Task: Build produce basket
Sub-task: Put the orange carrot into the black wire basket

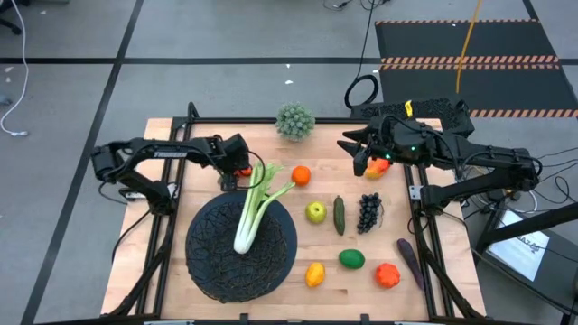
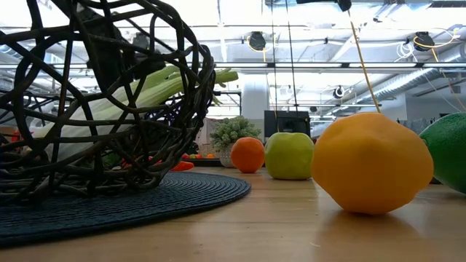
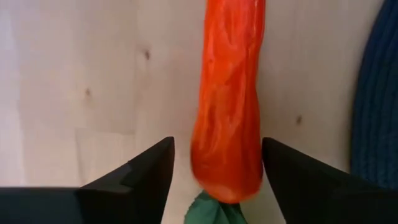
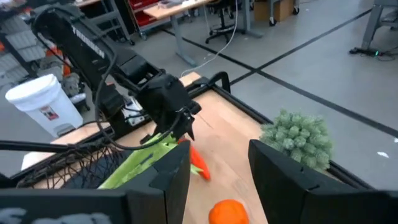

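We see the basket (image 1: 241, 248) at the table's (image 1: 163, 217) near left part, the celery stalk (image 1: 254, 206) lying across its far rim. Orange (image 1: 301, 175), green apple (image 1: 315, 212), cucumber (image 1: 339, 215), grapes (image 1: 368, 211), lemon (image 1: 314, 273), lime (image 1: 351, 258) and tomato (image 1: 386, 275) lie right of it; the spiky plant (image 1: 294, 120) stands at the far edge. The left gripper (image 1: 238, 171) reaches down just behind the basket, fingers (image 3: 149, 177) parted either side of the red chili pepper, not touching. The right gripper (image 1: 352, 144) hovers near the far right corner, the mango (image 1: 377, 165) beneath that arm; we cannot tell its grip

Grey floor (image 1: 226, 36) (black-taped), striped mat (image 1: 470, 61)
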You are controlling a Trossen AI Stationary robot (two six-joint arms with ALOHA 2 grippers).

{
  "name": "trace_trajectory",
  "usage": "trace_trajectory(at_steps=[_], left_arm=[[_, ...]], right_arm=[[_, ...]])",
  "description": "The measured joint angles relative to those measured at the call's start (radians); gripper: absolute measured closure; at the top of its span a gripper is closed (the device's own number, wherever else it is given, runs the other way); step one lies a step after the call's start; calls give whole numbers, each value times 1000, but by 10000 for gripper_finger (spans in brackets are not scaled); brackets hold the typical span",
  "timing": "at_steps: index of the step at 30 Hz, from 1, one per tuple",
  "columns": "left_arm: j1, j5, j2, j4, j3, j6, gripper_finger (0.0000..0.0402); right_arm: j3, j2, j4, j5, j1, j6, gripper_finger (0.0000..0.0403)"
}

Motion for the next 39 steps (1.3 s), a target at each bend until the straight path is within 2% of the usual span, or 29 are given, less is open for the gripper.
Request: trace_trajectory(at_steps=[11,14,17,21,26,32,39], left_arm=[[4,1,49,-2,0,36,256],[4,-9,42,-30,11,35,260],[4,-51,19,-95,46,24,246],[4,-128,-30,-228,120,25,236],[4,-183,-92,-424,243,-1,247],[0,-219,-150,-685,408,-158,247],[-64,-219,-205,-1029,640,-347,244]], right_arm=[[0,15,32,-1,6,-11,248],[0,15,42,0,6,-13,248],[0,15,42,0,6,-18,248],[0,15,41,0,6,-28,248],[0,15,41,0,5,-109,248],[0,11,40,0,-4,-218,248],[0,-8,25,-30,-2,-221,248]])
